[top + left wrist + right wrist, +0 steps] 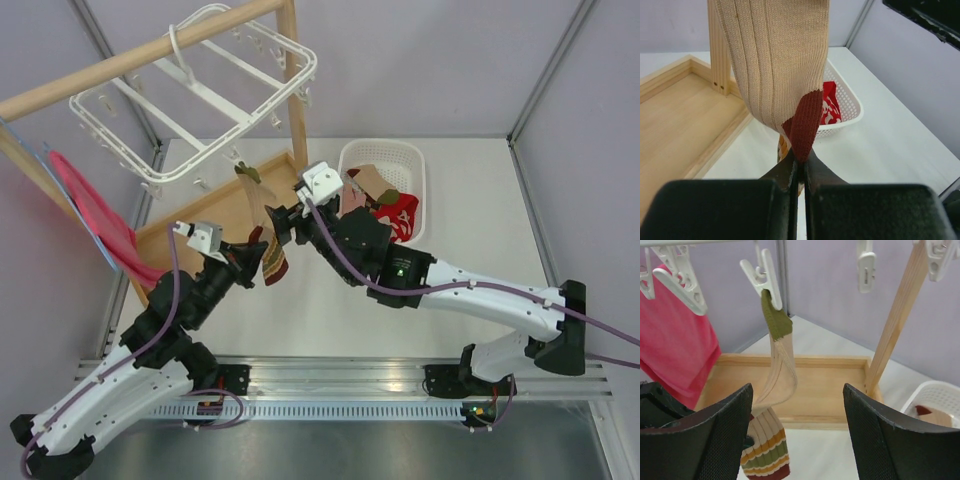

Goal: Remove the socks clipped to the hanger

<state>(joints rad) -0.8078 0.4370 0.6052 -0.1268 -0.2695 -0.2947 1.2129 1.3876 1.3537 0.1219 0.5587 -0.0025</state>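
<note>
The white hanger (200,90) hangs from a wooden bar. One of its clips (762,277) holds a cream sock (782,375) by its olive toe; the sock has a dark red heel and a striped cuff (765,450). It hangs below the frame in the top view (250,195). My left gripper (802,165) is shut on the sock's dark red heel (805,125) and shows in the top view (258,247). My right gripper (797,430) is open and empty, facing the sock from close by, just right of it in the top view (287,224).
A white mesh basket (385,150) at the back right holds a beige sock (368,180) and a red sock with a white pattern. The wooden rack's tray (830,385) and post (897,320) stand behind the sock. A pink-red cloth (95,215) hangs at the left.
</note>
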